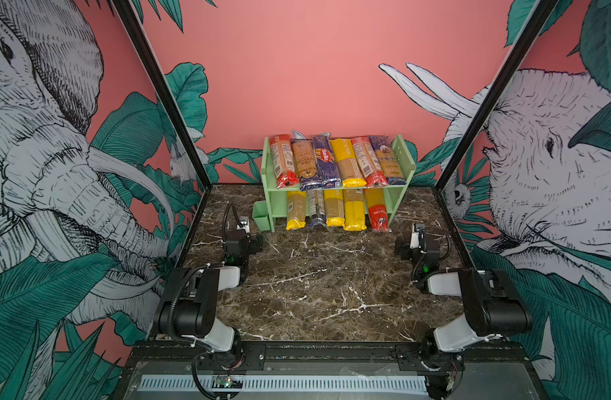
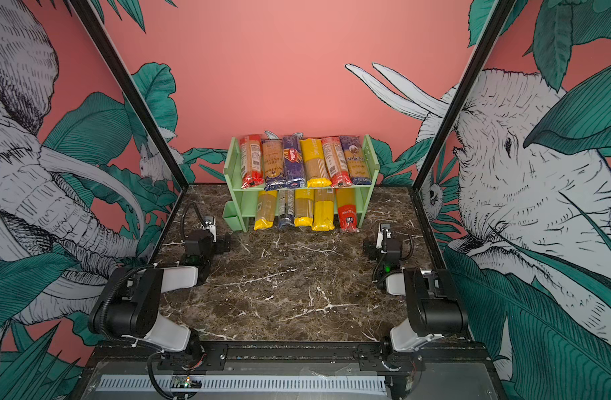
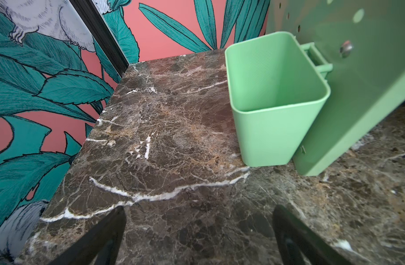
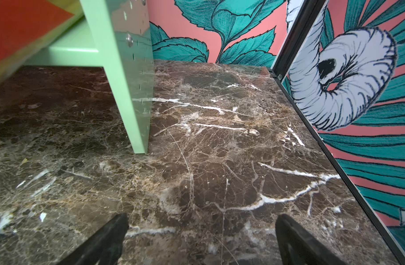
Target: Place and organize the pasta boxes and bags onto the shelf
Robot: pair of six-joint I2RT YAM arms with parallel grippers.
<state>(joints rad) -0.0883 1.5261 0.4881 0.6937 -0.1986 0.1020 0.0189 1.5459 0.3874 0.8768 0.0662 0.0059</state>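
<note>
Left wrist view: the left pincer [image 3: 199,213] stands spread wide, nothing between its dark fingers [image 3: 109,229], low over the brown marbled counter [image 3: 164,128]. Just ahead of it a small green cup [image 3: 272,128] hangs by a hook on the peg-holed side panel of the pale green shelf [image 3: 362,96], its base at counter level.

In the right wrist view the right pincer [image 4: 201,218] is spread just as wide and holds nothing, over bare marble near the foot of the shelf's other side panel. A red wrapper shows as a blur beyond that panel (too soft to read).

In both top views the two arms sit folded low at the near left and right of the counter. Each pincer points toward the shelf, which stands at the back of the counter against the pink wall. Neither touches it.

All the pasta packs [image 1: 347,162] lie on the shelf, lengthwise from front to back. Six fill the upper tier side by side, with red, dark blue and yellow ends; the dark blue Barilla pack [image 1: 326,161] is third from the left. Five lie on the lower tier, three of them yellow-ended, one with dark ends and a red pack [image 1: 378,214] at the far right. Their near ends jut out past the shelf's front edge.
</note>
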